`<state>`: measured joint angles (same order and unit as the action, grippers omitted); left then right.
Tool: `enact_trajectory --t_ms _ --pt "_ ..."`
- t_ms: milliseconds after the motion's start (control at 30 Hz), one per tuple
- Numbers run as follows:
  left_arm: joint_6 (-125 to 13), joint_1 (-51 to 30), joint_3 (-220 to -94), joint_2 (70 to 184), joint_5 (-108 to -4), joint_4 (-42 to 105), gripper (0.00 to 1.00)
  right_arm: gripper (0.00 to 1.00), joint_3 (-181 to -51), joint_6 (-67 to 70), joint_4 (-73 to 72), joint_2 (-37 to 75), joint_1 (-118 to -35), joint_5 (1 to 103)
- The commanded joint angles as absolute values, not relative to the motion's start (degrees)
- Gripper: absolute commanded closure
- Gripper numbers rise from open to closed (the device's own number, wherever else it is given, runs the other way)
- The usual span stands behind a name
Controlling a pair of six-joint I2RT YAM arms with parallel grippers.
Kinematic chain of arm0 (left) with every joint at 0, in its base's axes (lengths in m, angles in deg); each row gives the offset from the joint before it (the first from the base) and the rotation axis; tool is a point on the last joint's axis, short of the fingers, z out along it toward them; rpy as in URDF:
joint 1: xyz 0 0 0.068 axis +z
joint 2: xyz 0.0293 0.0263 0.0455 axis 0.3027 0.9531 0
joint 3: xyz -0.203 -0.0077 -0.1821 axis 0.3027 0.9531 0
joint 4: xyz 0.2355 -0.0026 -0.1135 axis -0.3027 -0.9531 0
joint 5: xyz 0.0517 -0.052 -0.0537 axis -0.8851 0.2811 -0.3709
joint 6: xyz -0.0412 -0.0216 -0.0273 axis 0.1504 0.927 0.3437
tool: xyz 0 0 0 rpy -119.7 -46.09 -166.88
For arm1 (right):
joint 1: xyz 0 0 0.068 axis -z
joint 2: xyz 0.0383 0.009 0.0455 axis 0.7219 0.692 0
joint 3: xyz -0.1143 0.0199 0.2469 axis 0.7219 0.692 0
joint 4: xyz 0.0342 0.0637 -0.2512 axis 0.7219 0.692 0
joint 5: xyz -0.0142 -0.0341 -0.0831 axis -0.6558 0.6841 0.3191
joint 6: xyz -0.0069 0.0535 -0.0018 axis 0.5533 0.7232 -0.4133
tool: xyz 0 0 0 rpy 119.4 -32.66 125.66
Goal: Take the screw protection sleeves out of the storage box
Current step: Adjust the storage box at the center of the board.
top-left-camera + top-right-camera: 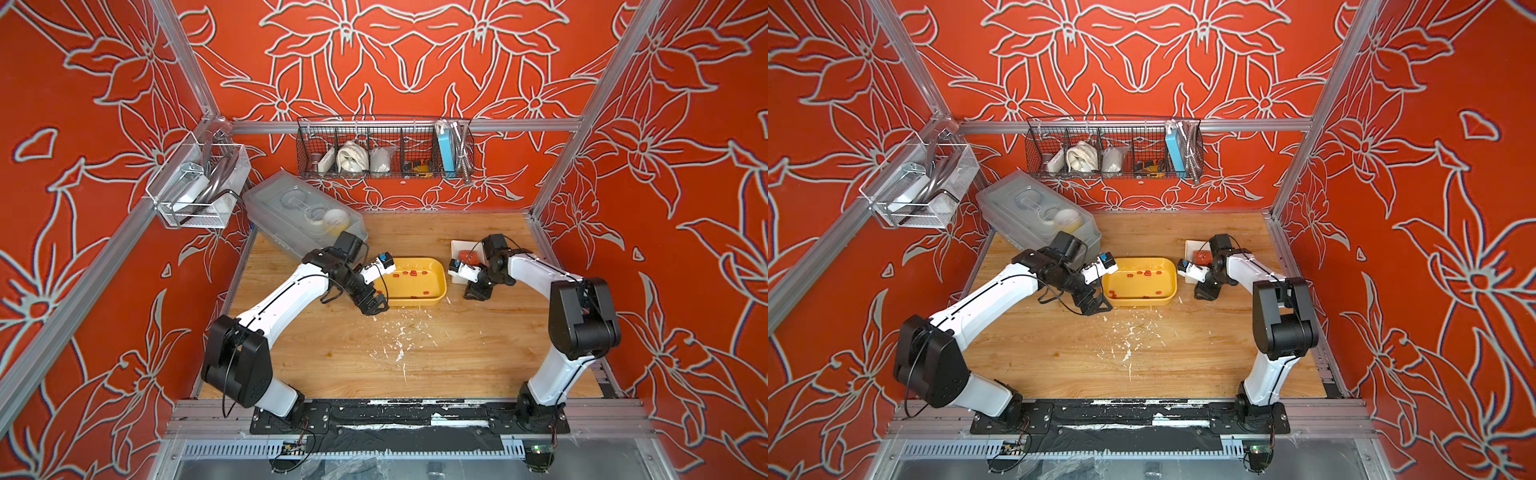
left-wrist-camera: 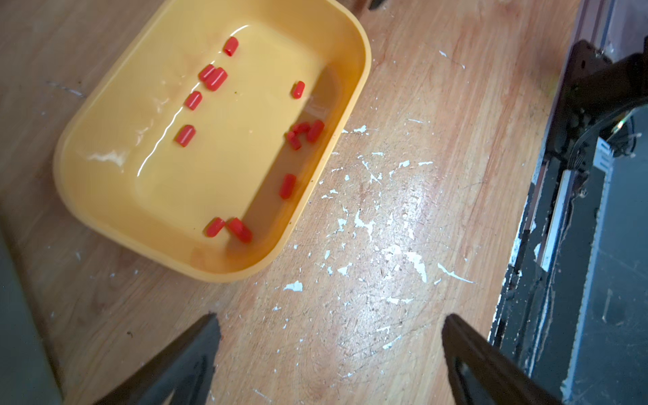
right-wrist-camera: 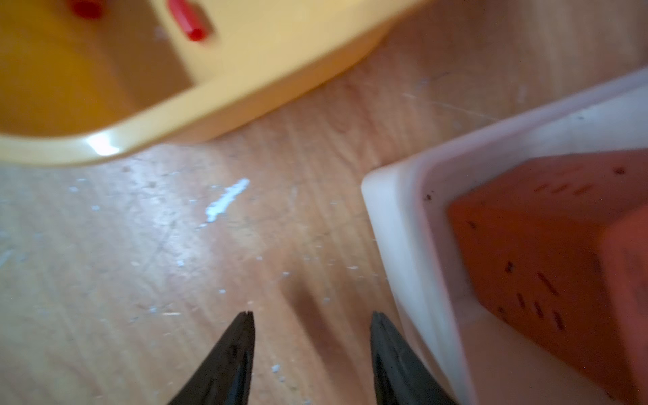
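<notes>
Sleeves (image 2: pixel 214 78) lie scattered inside the box (image 2: pixel 363 70), several along its near wall. Left end effector (image 2: pixel 329 317), wide and empty, hangs at the box's near-left corner, closer than the half-open, empty right end effector (image 3: pixel 312 312).
</notes>
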<state>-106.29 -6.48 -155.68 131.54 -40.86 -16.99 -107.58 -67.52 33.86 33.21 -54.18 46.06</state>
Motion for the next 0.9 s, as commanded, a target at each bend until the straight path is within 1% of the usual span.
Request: enact_trajectory --t_ms 0,167,300,367,433,500,567,733,867 --pt "-113.04 -10.12 -158.01 134.95 -44.21 -21.59 0.05 0.47 -109.82 -65.81 33.47 33.77 -53.15 46.29" --pt "-120.67 -16.71 -160.48 141.30 -50.35 -16.86 0.09 0.43 -106.80 -63.60 39.48 28.39 -53.02 40.11" --pt "-122.58 -19.56 -165.16 146.99 -53.22 -14.99 0.15 0.39 -103.38 -62.07 44.74 22.06 -53.12 37.02" --pt "-122.15 -20.23 -166.72 148.46 -52.83 -15.34 0.17 0.36 -100.84 -61.36 45.75 17.97 -53.10 35.49" --pt "-122.14 -20.26 -166.34 148.68 -51.78 -14.29 0.18 0.34 -98.61 -60.47 45.72 14.52 -53.17 34.82" --pt "-122.59 -20.34 -165.30 148.82 -51.36 -12.17 0.19 0.34 -97.39 -58.81 45.78 12.03 -53.20 34.81" --pt "-122.93 -20.46 -165.14 149.92 -50.99 -10.68 0.22 0.34 -96.82 -56.92 46.19 10.20 -53.21 34.23" --pt "-122.93 -21.29 -167.50 153.98 -48.91 -10.16 0.40 0.34 -94.96 -52.66 45.76 7.41 -53.28 32.92" --pt "-122.83 -21.45 -167.80 155.84 -48.26 -9.25 0.54 0.34 -94.70 -50.81 45.51 7.27 -53.37 33.20"
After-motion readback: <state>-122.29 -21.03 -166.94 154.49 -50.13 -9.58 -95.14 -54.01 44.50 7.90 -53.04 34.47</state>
